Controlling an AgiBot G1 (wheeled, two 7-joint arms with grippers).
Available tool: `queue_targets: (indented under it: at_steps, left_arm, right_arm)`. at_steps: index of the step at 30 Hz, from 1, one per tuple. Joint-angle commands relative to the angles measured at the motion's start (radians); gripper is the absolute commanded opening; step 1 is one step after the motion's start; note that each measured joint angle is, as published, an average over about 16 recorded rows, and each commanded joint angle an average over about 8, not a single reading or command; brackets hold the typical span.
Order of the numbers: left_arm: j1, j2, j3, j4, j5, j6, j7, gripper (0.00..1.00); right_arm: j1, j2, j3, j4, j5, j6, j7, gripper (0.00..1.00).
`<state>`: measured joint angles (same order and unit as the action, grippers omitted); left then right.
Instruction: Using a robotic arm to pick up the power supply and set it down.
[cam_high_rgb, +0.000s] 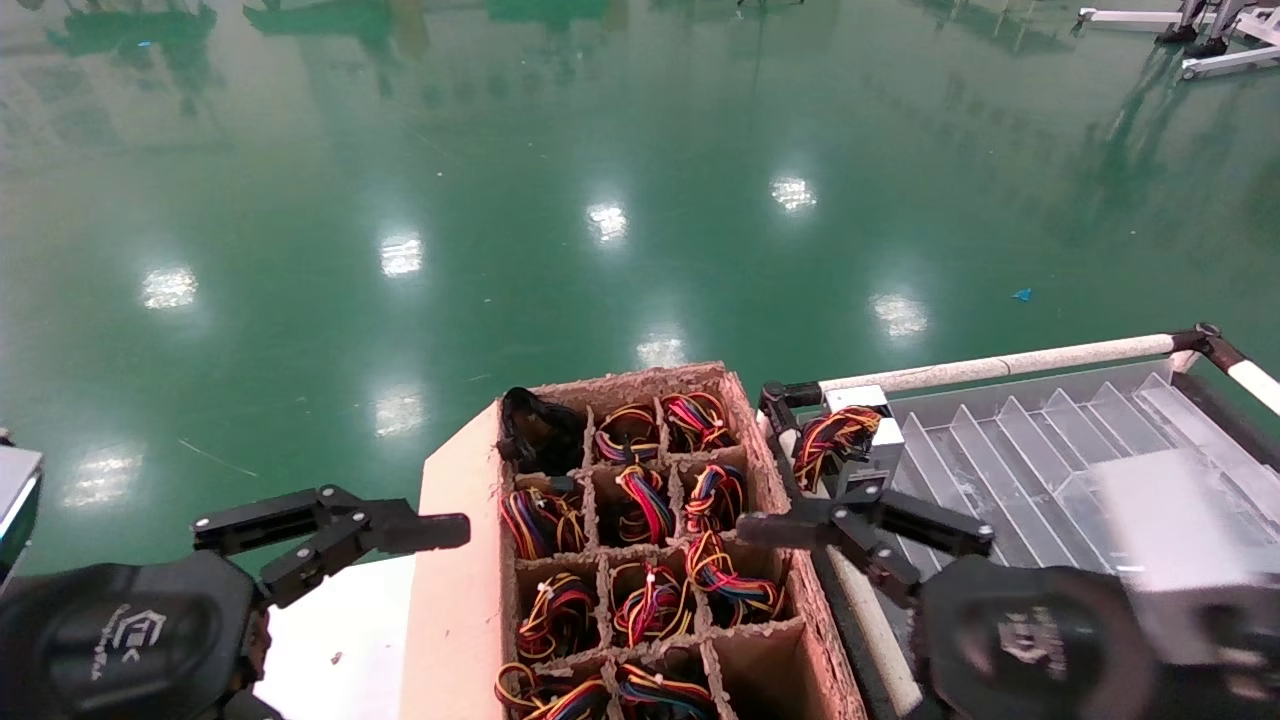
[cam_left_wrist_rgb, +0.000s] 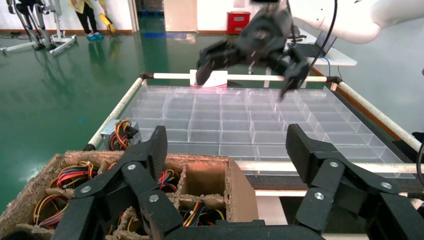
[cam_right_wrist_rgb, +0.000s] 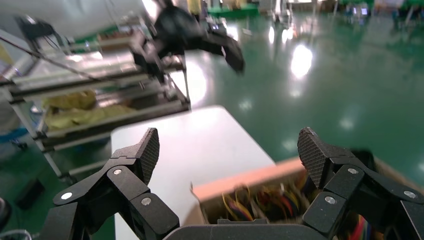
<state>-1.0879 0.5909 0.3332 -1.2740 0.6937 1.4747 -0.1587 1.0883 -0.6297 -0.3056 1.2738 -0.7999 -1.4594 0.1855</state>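
A cardboard box (cam_high_rgb: 460, 560) with divided cells holds several power supplies, showing mostly as looped red, yellow and black wire bundles (cam_high_rgb: 640, 500). One power supply (cam_high_rgb: 852, 436) (cam_left_wrist_rgb: 120, 134), silver with its wire loop, rests at the corner of the clear divided tray (cam_high_rgb: 1040, 450), just right of the box. My right gripper (cam_high_rgb: 865, 528) (cam_right_wrist_rgb: 227, 145) hovers open and empty close in front of that power supply, over the box's right edge. Left of the box, my left gripper (cam_high_rgb: 335, 530) (cam_left_wrist_rgb: 227, 142) is open and empty.
A white table top (cam_high_rgb: 340, 640) (cam_right_wrist_rgb: 200, 135) lies under and left of the box. A white rail (cam_high_rgb: 1010, 362) frames the tray. The near right cell (cam_high_rgb: 760, 665) of the box is empty. Green floor lies beyond. A metal shelf rack (cam_right_wrist_rgb: 100, 100) stands behind the left arm.
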Motion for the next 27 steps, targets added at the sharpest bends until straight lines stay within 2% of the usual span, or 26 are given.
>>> queue_targets:
  at_steps: [1, 10, 20, 22, 27]
  left_arm:
    - [0.000, 0.000, 0.000, 0.000, 0.000, 0.000, 0.000, 0.00]
    - [0.000, 0.000, 0.000, 0.000, 0.000, 0.000, 0.000, 0.00]
    - [0.000, 0.000, 0.001, 0.000, 0.000, 0.000, 0.000, 0.00]
    - [0.000, 0.000, 0.001, 0.000, 0.000, 0.000, 0.000, 0.00]
    - [0.000, 0.000, 0.001, 0.000, 0.000, 0.000, 0.000, 0.00]
  right_arm:
    - [0.002, -0.006, -0.008, -0.004, -0.021, 0.013, -0.002, 1.00]
    - [0.067, -0.053, -0.075, -0.028, -0.188, 0.076, 0.012, 1.00]
    - [0.165, -0.119, -0.170, -0.110, -0.395, 0.102, 0.020, 0.98]
    - [0.188, -0.133, -0.189, -0.121, -0.440, 0.109, 0.018, 0.83]
    - [0.240, -0.178, -0.236, -0.149, -0.549, 0.129, 0.011, 0.21]
